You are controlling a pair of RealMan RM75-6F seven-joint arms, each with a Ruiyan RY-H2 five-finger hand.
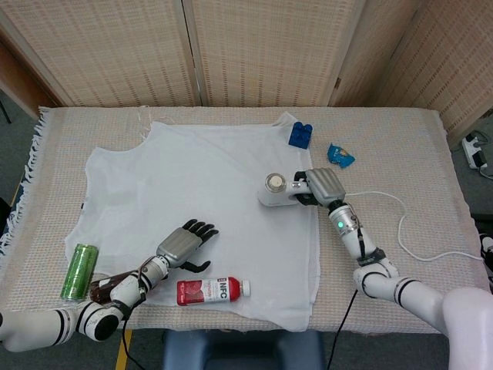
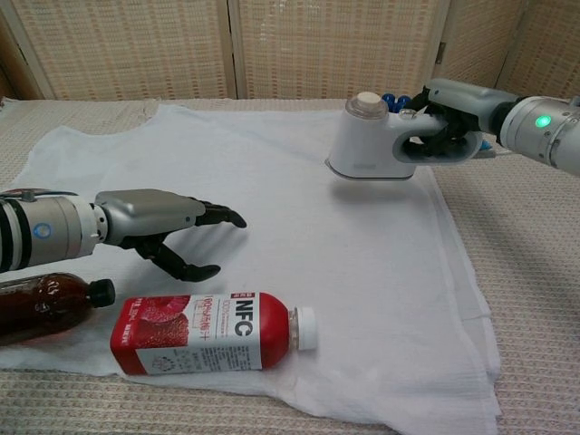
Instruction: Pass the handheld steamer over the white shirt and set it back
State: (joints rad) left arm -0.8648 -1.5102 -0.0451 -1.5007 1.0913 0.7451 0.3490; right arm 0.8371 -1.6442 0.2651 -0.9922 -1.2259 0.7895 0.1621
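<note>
Left to right. At the near left edge of the worktop [image 1: 400, 139], which is covered by a woven cloth, a green can [image 1: 79, 271] lies on its side; only the head view shows it. Just right of it lies a dark red bottle [image 2: 45, 306] with a black cap, seen plainly in the chest view and largely hidden behind the left arm in the head view.

The left hand [image 2: 154, 225] rests low over the near part of the white shirt [image 1: 192, 185], palm down, its fingers [image 2: 217, 216] apart and loosely curled, holding nothing. Nearer the robot, a red NFC bottle [image 2: 208, 333] with a white cap lies on its side on the shirt; the label reads clearly in the chest view.

The shirt is spread flat across the middle of the worktop. The handheld steamer [image 2: 367, 140], white with a round cap on top, is at the shirt's right portion near its right hem. The chest view shows its base lifted clear of the fabric; the head view does not settle this. The right hand [image 2: 449, 122] grips the steamer's handle, fingers wrapped through the loop.

Behind the steamer a blue toy block [image 1: 300, 134] sits at the shirt's far right corner, mostly hidden by the steamer in the chest view. Further right, seen plainly only in the head view, lie a small blue packet [image 1: 340, 156] and a white cord [image 1: 408, 239] on the cloth.
</note>
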